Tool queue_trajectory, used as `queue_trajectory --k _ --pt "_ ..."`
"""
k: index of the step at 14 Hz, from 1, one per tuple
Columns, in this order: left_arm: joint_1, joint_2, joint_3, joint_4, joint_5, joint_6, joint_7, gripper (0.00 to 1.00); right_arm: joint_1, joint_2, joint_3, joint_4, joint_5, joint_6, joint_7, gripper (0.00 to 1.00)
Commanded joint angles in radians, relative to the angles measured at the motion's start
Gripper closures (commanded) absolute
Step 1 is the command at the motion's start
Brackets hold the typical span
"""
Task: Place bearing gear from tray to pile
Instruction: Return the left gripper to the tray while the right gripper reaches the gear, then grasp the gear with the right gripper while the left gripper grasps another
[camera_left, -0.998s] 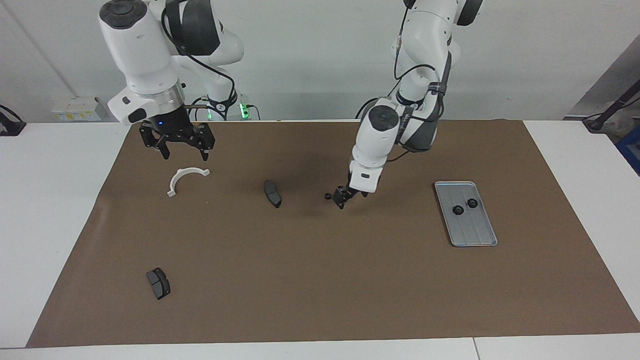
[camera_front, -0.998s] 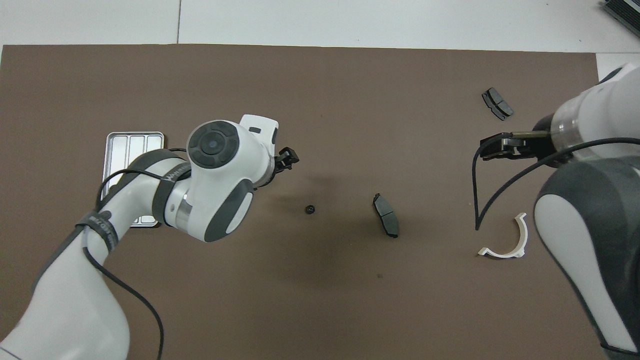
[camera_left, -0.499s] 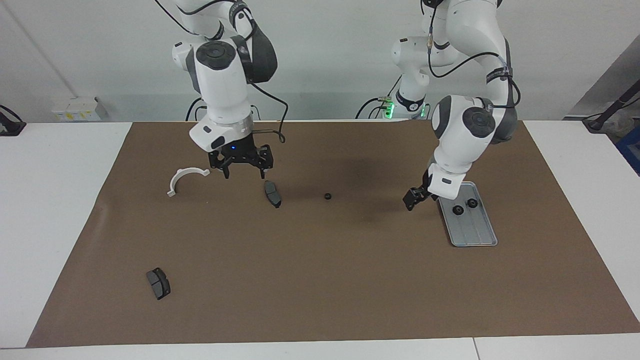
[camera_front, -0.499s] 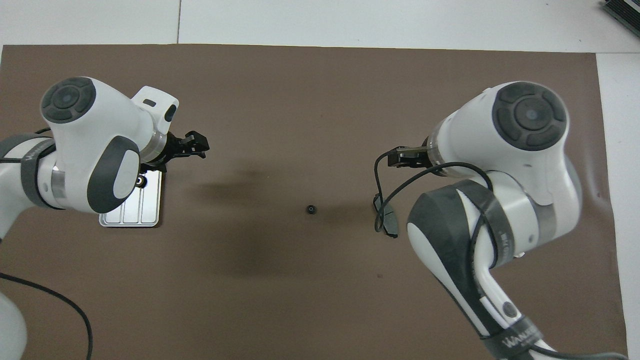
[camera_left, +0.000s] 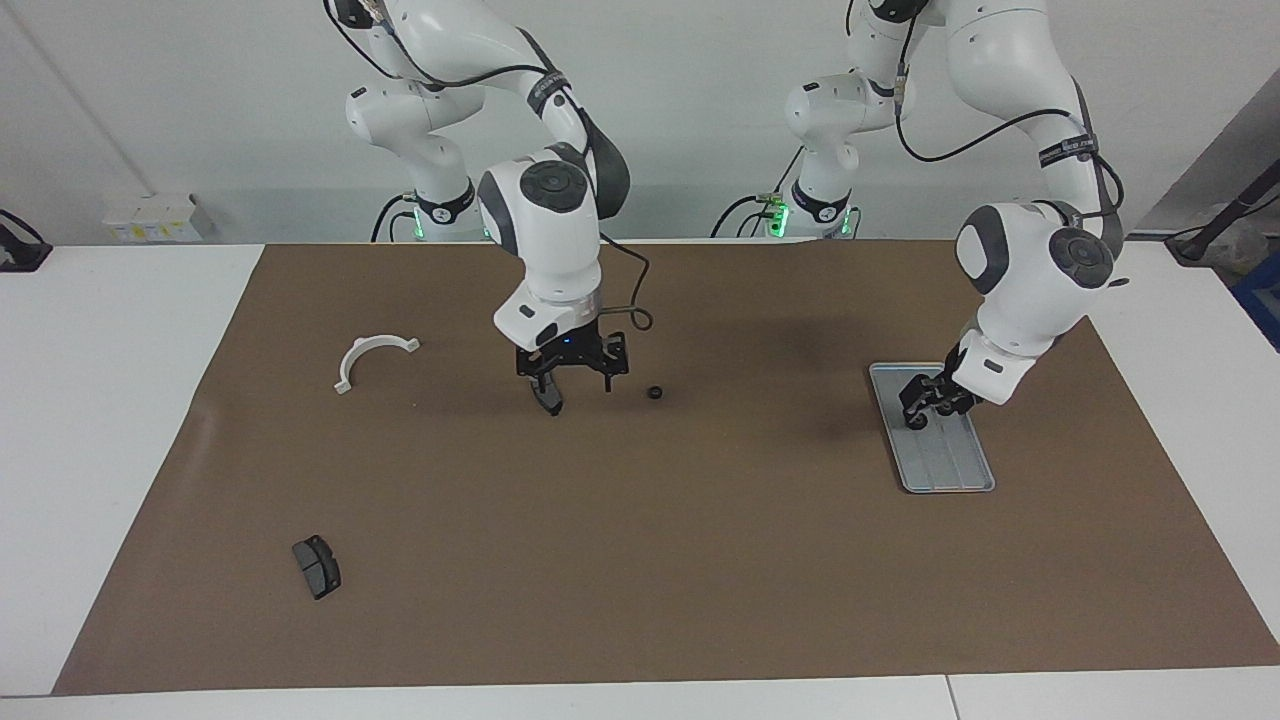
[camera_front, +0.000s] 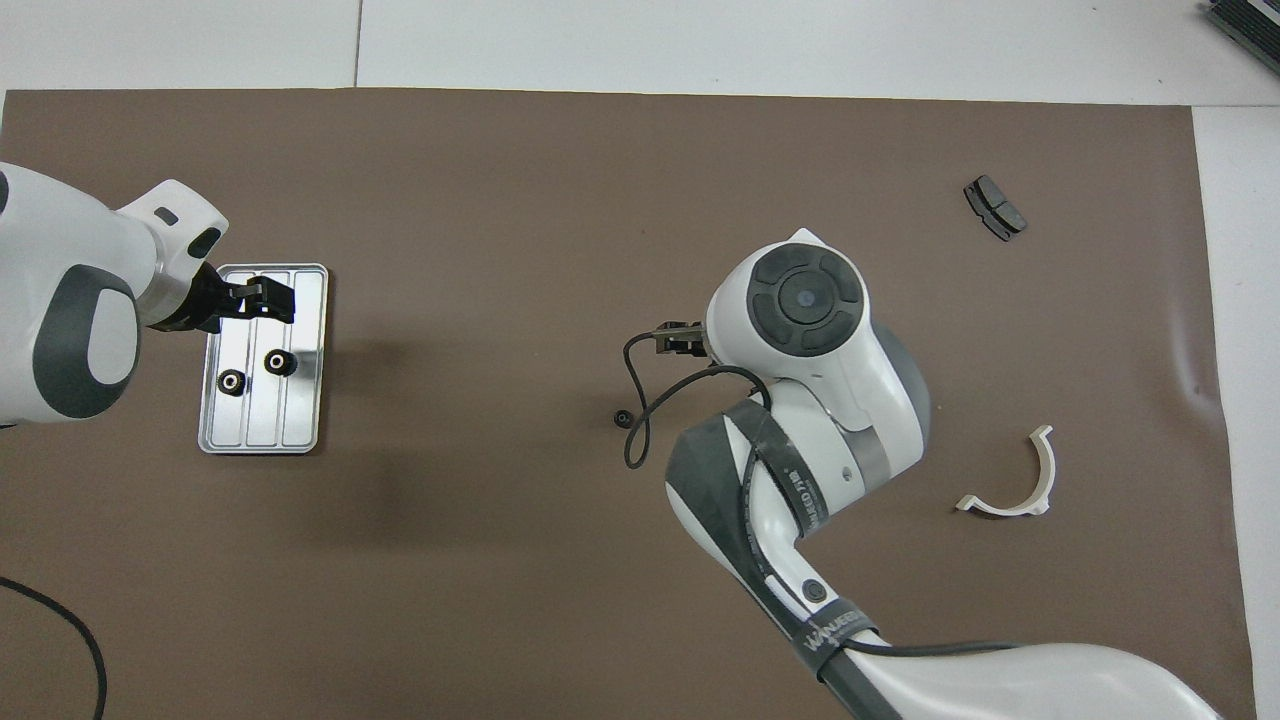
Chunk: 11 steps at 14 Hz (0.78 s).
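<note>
The tray (camera_left: 935, 470) lies on the brown mat (camera_left: 640, 560) toward the left arm's end of the table, and two small black bearing gears (camera_front: 280, 361) sit side by side on its ridged floor, in the half nearer the robots. The left gripper (camera_left: 926, 398) hangs low over that same part of the tray, just above the gears; its fingers are spread, though whether they are closing cannot be told, and nothing shows in its grasp. A third gear (camera_left: 655, 393) rests on the mat well away from the tray, near the middle. The right gripper (camera_left: 568, 376) hovers beside that gear, over one dark brake pad (camera_left: 548, 398), jaws spread wide and empty. Another brake pad (camera_left: 316, 566) and the white half-ring bracket (camera_left: 372, 357) lie farther still from the tray, toward the right arm's end. Each gear looks small, rigid and light, likely smooth and apt to roll or skid on the tray's ridges, so pinching it squarely across its round outer rim from above seems the safest hold.
</note>
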<state>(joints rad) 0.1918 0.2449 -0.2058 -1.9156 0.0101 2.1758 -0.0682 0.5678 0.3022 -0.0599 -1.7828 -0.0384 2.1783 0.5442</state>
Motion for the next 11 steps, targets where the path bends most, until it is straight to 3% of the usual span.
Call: queue_trajectory --k 1,8,11 --pt "0.024 0.014 -0.011 -0.034 0.024 0.087 0.044 0.10 0.029 0.041 -0.005 0.006 0.025 0.047 0.016 0.00" --pt "0.032 0.031 -0.011 -0.135 0.024 0.200 0.051 0.21 0.161 0.144 -0.005 0.000 0.028 0.107 0.131 0.01" --pt "0.031 0.030 -0.011 -0.144 0.024 0.200 0.051 0.26 0.175 0.172 -0.005 -0.007 0.029 0.142 0.135 0.18"
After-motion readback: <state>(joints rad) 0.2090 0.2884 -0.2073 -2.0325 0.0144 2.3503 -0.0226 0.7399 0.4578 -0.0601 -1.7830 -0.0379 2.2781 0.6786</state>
